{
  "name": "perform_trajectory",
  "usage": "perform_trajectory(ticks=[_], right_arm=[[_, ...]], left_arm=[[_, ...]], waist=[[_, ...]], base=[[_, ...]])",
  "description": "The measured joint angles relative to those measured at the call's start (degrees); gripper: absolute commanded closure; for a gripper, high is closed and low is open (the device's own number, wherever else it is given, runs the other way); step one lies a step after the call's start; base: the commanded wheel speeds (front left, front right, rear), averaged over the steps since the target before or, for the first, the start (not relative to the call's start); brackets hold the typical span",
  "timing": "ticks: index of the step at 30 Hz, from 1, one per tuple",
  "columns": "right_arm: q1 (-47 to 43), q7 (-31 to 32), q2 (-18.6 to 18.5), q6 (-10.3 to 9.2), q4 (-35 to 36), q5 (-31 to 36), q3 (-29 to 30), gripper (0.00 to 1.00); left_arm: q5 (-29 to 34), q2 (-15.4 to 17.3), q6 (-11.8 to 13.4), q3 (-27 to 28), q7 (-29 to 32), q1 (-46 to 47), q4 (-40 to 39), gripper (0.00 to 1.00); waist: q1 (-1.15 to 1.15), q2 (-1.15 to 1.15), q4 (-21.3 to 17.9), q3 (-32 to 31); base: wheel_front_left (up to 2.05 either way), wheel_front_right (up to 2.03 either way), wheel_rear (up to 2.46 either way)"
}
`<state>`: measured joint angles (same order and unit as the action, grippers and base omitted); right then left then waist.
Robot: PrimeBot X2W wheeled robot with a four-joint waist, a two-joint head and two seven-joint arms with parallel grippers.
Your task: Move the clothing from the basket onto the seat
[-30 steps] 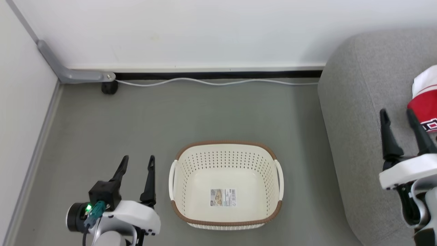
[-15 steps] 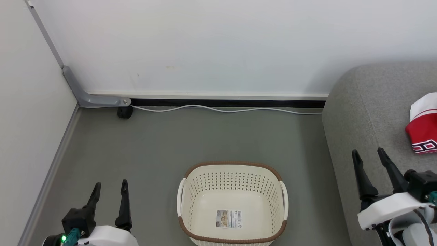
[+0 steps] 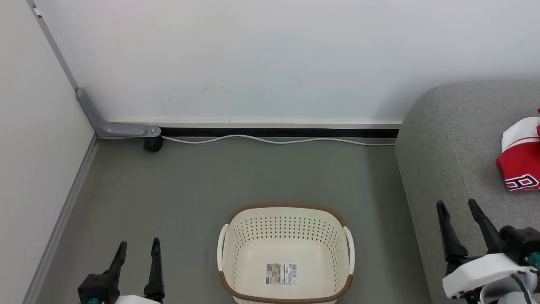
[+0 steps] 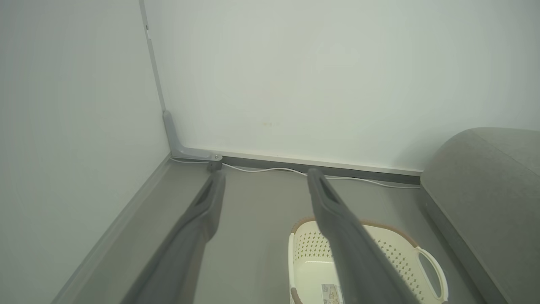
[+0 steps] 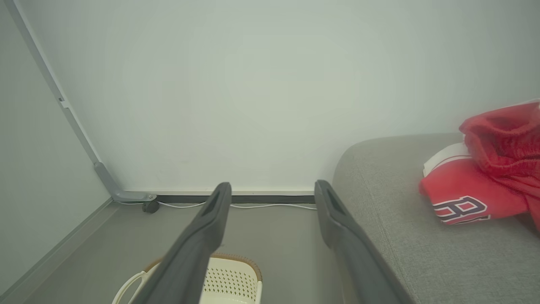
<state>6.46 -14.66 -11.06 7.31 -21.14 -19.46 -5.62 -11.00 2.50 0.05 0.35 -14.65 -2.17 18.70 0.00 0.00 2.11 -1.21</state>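
Clothing (image 3: 521,166) — red, white-trimmed — lies on the grey sofa (image 3: 447,147), far right. Laundry basket (image 3: 286,210) stands on the floor (image 3: 211,177), near centre. Left gripper (image 3: 139,241) and right gripper (image 3: 456,202): jaws released, grasping nothing.

A grey angled bracket (image 3: 105,122) sits in the room's corner, where the white back wall (image 3: 253,55) meets the pale side wall (image 3: 29,147). Just beside its lower end, a small black knob (image 3: 152,144) rests on the grey floor (image 3: 211,177). From the bracket's end a white cable (image 3: 274,140) runs loosely along the floor, beneath a black strip (image 3: 278,132) at the back wall's foot. A grey skirting (image 3: 63,211) leads from the bracket along the side wall.
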Motion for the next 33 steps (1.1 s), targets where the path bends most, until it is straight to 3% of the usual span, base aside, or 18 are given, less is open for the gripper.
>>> perform_trajectory(ticks=[14,15,22,33], right_arm=[[0.01,0.00,0.35,0.00,-0.04,0.38,0.64,0.00],[0.01,0.00,0.35,0.00,-0.07,0.38,0.64,1.00],[-3.58,0.29,2.87,0.00,-3.82,-0.11,-0.20,1.00],[-3.70,2.11,3.13,0.00,-3.28,-6.27,1.00,1.00]], left_arm=[[-0.92,0.00,-0.36,-1.05,0.00,0.00,-0.64,0.00],[-2.03,-0.01,-0.57,-1.19,0.00,0.00,-0.29,1.00],[-2.98,-1.27,-0.49,-1.33,0.48,-2.18,4.20,1.00],[-9.82,-1.25,-0.66,-1.10,2.19,-2.24,3.87,1.00]], waist=[[0.00,0.00,-0.39,0.43],[0.00,0.00,-0.45,0.43],[0.00,0.00,-0.50,0.43],[0.02,0.00,-0.65,0.50]], base=[[0.00,0.00,0.00],[0.00,0.00,0.00],[0.00,0.00,0.00],[0.00,0.00,0.00]])
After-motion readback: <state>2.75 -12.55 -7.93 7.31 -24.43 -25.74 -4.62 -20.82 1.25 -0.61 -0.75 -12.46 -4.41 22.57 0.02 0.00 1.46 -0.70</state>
